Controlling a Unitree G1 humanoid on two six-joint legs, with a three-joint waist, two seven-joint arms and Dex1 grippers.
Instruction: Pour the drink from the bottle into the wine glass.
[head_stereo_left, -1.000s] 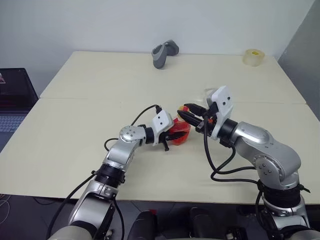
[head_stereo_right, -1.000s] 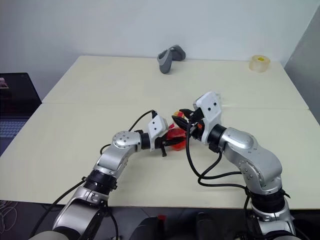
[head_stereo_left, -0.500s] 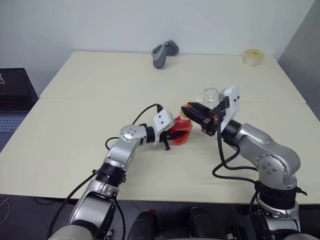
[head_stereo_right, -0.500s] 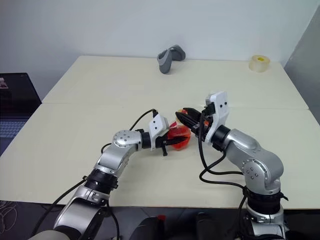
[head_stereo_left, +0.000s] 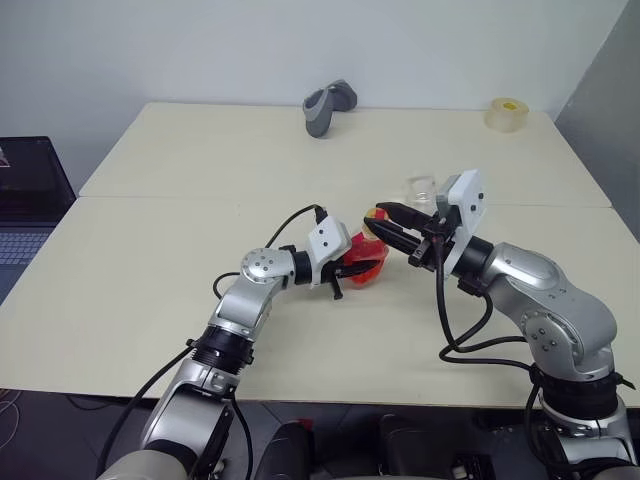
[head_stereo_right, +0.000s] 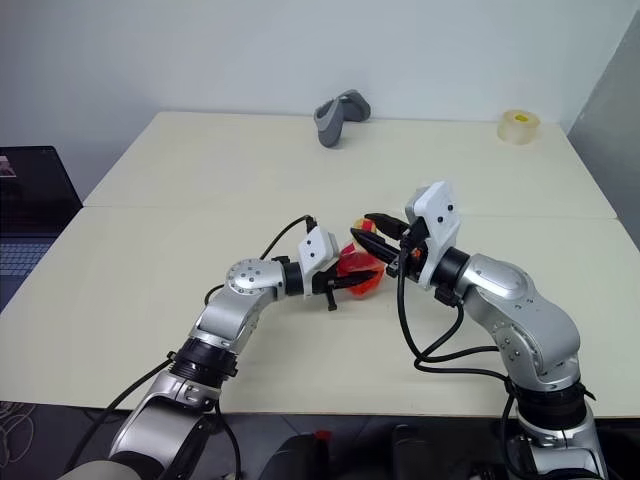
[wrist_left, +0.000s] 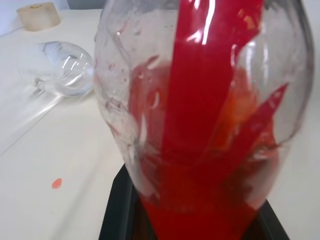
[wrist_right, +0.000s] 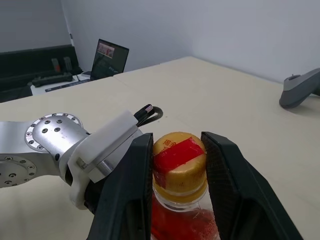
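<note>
My left gripper (head_stereo_left: 350, 270) is shut on the rounded body of the clear bottle (head_stereo_left: 362, 262), holding it just above the table's middle. The red drink (wrist_left: 210, 125) fills the lower part of the bottle. My right gripper (head_stereo_left: 385, 222) reaches in from the right, and its two black fingers (wrist_right: 131, 185) press on both sides of the yellow-and-red cap (wrist_right: 179, 157). The clear wine glass (head_stereo_left: 418, 187) sits on the table just behind the right gripper, also visible as a glass bowl (wrist_left: 62, 70) past the bottle.
A grey handheld device (head_stereo_left: 328, 105) lies at the table's far edge and a tape roll (head_stereo_left: 507, 113) at the far right corner. A laptop (head_stereo_left: 30, 200) stands beyond the left edge. A small red drop (wrist_left: 57, 183) marks the table near the bottle.
My right wrist and forearm have swung outward to the right and turned a little, with the fingers staying at the cap. The left gripper and bottle have kept still.
</note>
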